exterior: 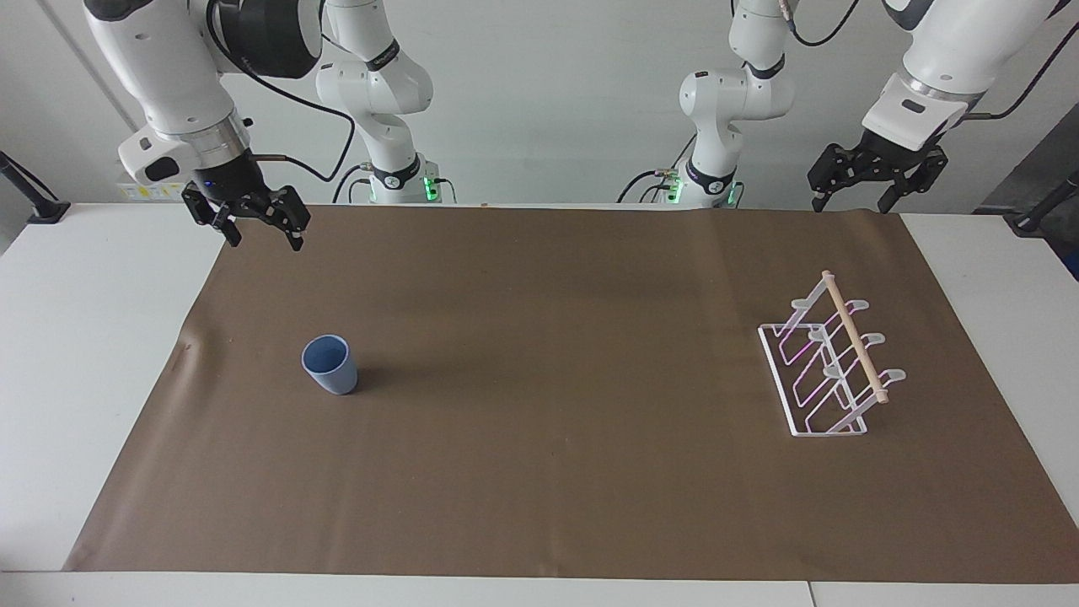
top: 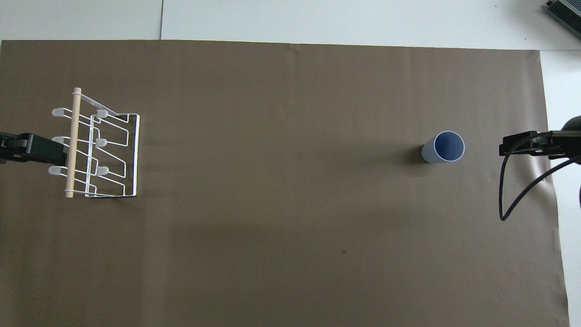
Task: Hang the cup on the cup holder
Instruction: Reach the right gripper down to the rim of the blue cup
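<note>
- Brown mat [exterior: 539, 472] covers a white table [exterior: 76, 337]; at its nearest edge it lies bare and flat, with a small wrinkle at the right arm's end.
- Cup [exterior: 330, 364]: upright on the mat, mouth up, at about 9 o'clock from mat centre in the facing view, untouched.
- Holder [exterior: 830, 362]: at about 3 o'clock, well apart from the cup, prongs slanted, dowel on top, nothing hung.
- Right gripper [exterior: 260, 229]: raised over the mat at about 11 o'clock from the cup, fingers spread, empty.
- Left gripper [exterior: 850, 201]: raised over the mat edge at 12 o'clock from the holder, fingers spread, empty; this arm waits.
- Recommended: bring the right gripper down beside the cup, straddle its wall below the rim, close gently; the tapered plastic could slip or tip.
- Plain white wall, arm bases and cables stand farthest off.
</note>
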`<control>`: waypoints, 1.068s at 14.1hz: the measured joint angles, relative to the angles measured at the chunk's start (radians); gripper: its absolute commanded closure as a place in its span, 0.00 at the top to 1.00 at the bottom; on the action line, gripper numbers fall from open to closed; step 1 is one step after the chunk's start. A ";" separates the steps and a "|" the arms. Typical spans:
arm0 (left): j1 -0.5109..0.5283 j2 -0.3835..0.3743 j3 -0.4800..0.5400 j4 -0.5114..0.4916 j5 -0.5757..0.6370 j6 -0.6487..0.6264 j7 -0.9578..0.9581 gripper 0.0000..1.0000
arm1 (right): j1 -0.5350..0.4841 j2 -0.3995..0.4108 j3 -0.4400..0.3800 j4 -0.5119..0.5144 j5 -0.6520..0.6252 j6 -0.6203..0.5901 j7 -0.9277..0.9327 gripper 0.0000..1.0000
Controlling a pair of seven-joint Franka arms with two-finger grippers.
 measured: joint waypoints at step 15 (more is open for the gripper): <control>-0.001 0.004 -0.003 -0.004 -0.001 -0.006 0.000 1.00 | 0.001 0.264 0.005 -0.127 0.027 0.460 -0.144 1.00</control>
